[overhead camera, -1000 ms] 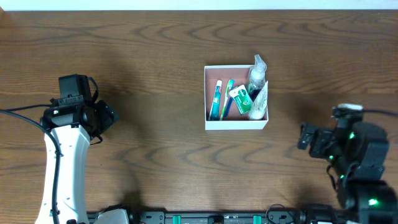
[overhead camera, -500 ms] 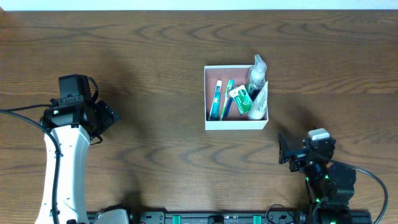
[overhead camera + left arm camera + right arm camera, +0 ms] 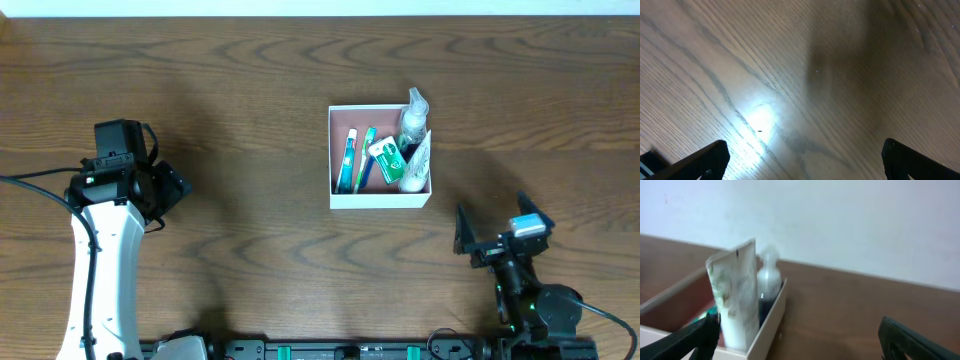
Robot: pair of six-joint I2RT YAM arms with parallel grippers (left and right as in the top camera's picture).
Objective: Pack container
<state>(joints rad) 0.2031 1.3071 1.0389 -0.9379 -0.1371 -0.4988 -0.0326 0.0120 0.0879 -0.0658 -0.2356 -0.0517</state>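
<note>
The container [image 3: 380, 199] is a white-walled box with a reddish-brown inside at the table's middle. In it lie a blue tube [image 3: 346, 160], a green toothbrush [image 3: 365, 158], a green and white packet [image 3: 385, 160], a white tube [image 3: 416, 165] and a clear bottle [image 3: 412, 115]. My left gripper [image 3: 168, 190] is open and empty over bare wood far to the left [image 3: 800, 162]. My right gripper [image 3: 492, 230] is open and empty, in front and to the right of the container. The right wrist view shows the container's right wall [image 3: 774, 312], the white tube [image 3: 736, 295] and the bottle [image 3: 769, 282] from the side, between the fingers [image 3: 800, 340].
The dark wooden table [image 3: 250, 260] runs to a pale wall at the back [image 3: 850, 225]. The left arm's white link [image 3: 100, 270] stands along the left front. The right arm's base [image 3: 540, 310] is at the front edge.
The right arm has moved a little toward the middle and tipped, so its camera now looks level at the container. The left arm has not moved.
</note>
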